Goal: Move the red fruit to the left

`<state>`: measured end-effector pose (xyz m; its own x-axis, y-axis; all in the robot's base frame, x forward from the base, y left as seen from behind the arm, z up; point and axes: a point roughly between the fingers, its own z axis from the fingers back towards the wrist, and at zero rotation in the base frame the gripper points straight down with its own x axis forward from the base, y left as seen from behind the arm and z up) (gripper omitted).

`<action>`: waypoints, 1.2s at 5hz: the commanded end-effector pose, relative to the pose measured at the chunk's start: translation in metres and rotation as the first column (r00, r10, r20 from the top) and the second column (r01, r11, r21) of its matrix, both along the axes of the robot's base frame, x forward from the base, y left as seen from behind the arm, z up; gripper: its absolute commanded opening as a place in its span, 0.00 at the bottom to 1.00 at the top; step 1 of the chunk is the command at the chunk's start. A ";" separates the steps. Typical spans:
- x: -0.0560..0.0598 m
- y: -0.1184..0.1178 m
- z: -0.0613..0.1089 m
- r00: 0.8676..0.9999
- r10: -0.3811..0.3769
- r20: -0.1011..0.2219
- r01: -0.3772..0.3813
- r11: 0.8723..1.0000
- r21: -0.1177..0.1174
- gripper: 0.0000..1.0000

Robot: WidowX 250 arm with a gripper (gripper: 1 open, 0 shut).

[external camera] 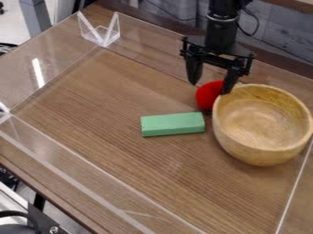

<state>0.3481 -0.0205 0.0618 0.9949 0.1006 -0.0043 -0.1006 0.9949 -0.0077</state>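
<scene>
On wood-grain table [98,110] | glossy round red fruit [211,92] | black fingers [192,70] spread, straddling it

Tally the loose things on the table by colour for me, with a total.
Red: 1, the fruit
Green: 1, the block
Wood-coloured: 1, the bowl
Total: 3
</scene>
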 end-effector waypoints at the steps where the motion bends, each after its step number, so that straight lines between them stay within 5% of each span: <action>1: 0.007 -0.006 0.007 1.000 -0.023 -0.002 0.023 1.000 0.006 0.00; 4: 0.018 0.014 0.041 0.997 0.062 0.035 -0.061 0.998 -0.026 0.00; 6: 0.011 0.019 0.050 0.992 0.118 0.046 -0.116 0.992 -0.043 0.00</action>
